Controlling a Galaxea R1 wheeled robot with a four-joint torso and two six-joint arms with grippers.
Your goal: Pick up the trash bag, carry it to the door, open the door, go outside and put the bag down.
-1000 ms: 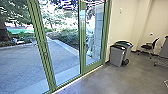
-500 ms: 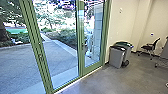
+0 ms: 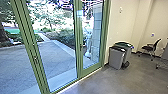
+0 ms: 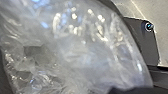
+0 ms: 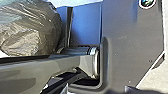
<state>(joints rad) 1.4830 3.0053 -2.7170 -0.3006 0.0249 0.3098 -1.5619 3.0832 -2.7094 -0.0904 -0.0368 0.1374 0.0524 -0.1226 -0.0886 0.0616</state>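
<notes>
In the left wrist view the trash bag (image 4: 82,55), pale, see-through and crumpled, is very close to the camera, held at my left gripper, whose grip is covered by the plastic. The same bag (image 5: 27,32) looks darker in the right wrist view, beyond the robot's jointed bar. The state of my right gripper cannot be made out. Ahead, the head view has a green-framed glass door (image 3: 79,42) standing closed, with a small dark handle. Another green upright (image 3: 30,47) with dark fittings stands left of it.
Two wheeled bins, a grey one (image 3: 116,58) and a green-lidded one (image 3: 127,48), stand against the wall right of the door. A black office chair (image 3: 150,48) is farther right. Through the glass are a paved yard (image 3: 55,57), bushes and a tree trunk.
The head view has shifted as the robot moved: the door uprights now lie farther left and the bins slightly lower in view. The door still stands closed.
</notes>
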